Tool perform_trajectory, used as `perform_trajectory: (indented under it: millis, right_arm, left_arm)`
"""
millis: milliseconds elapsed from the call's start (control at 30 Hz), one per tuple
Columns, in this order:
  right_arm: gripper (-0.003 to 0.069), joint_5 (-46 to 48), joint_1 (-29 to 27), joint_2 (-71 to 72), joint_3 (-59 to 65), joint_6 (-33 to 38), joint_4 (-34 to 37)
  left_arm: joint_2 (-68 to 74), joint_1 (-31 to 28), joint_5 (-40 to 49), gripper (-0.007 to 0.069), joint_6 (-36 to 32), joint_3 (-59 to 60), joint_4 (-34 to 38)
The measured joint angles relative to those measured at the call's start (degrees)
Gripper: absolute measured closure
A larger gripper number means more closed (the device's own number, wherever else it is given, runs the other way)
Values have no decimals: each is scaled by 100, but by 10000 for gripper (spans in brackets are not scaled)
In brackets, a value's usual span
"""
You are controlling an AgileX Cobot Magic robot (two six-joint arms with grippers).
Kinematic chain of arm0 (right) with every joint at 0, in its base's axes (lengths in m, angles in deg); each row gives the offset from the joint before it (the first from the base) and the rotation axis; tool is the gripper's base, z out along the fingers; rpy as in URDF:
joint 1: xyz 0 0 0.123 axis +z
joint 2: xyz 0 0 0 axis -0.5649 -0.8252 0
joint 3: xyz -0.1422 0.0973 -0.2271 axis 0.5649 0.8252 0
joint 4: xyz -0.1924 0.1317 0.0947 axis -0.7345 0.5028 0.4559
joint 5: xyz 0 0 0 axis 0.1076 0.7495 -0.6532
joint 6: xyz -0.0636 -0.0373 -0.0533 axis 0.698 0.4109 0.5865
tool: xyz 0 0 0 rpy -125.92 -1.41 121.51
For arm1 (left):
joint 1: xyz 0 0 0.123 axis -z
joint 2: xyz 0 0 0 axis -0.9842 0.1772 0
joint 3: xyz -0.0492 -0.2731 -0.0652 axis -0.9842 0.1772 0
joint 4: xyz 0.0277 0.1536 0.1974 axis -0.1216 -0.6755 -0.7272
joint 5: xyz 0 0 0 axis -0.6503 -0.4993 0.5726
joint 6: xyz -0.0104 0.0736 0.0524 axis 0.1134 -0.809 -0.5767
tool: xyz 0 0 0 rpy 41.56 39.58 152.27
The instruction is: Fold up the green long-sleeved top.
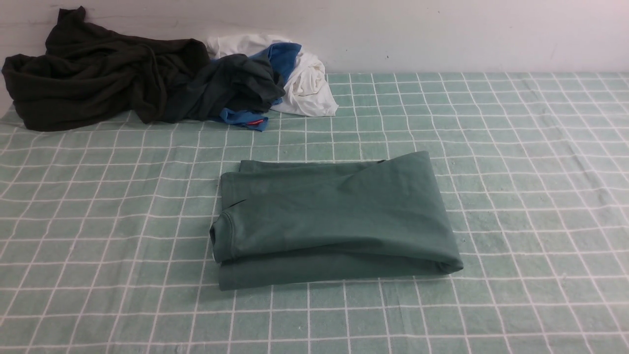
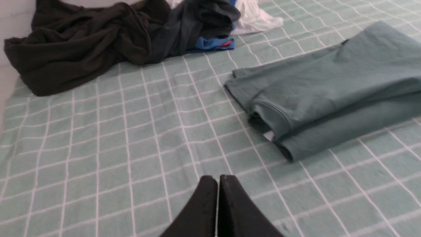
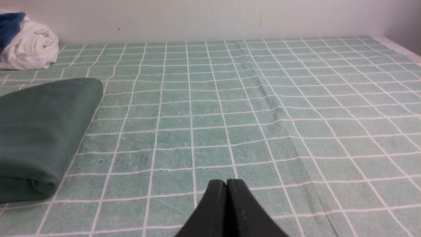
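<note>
The left gripper (image 2: 217, 184) has its jaws pressed together and holds nothing; it hangs above bare checked tablecloth (image 2: 98, 148), near the collar end of the green long-sleeved top (image 2: 329, 89) but apart from it. The right gripper (image 3: 227, 187) is likewise pressed together and empty, over open cloth, well apart from the rolled fold edge of the top. In the front view neither arm appears. The green long-sleeved top (image 1: 329, 216) lies near the middle of the table as a compact rectangular bundle, collar opening toward the robot's left, rounded fold toward its right, layers stacked and no sleeve showing outside. Judged from this, the folding step appears complete and the arms stand clear; any next move calls only for checking that the edges stay aligned, or for a light smoothing pass with no re-grasp. Count: one folded green top; two grippers; at the far left against the wall, one pile of unfolded clothes holding one near-black garment (image 1: 93, 73), one dark grey-green garment (image 1: 236, 83), one blue garment (image 1: 282, 56) and one white garment (image 1: 309, 83).
</note>
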Motion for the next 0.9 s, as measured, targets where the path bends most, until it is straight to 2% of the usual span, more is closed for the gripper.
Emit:
perform_trajectory:
  millis: [33, 133, 200, 300, 433, 633, 900]
  right_arm:
    - [673, 2, 0, 0, 0, 0, 0]
    - [673, 2, 0, 0, 0, 0, 0]
    - [673, 2, 0, 0, 0, 0, 0]
    - [673, 2, 0, 0, 0, 0, 0]
    - [673, 7, 0, 0, 0, 0, 0]
    - [673, 13, 0, 0, 0, 0, -7]
    - [673, 15, 0, 0, 0, 0, -14]
  left_arm:
    - [0, -37, -76, 627, 0, 45, -12]
    - [0, -513, -1700, 627, 0, 990, -153]
    - [0, -759, -2426, 627, 0, 1495, -198]
    - [-80, -1056, -3080, 627, 0, 2174, -226]
    - [-339, -1083, -2994, 627, -5, 2659, -152]
    - [-360, -1083, -2600, 627, -18, 2662, 5]
    - [-360, -1088, -2535, 627, -47, 2656, 52]
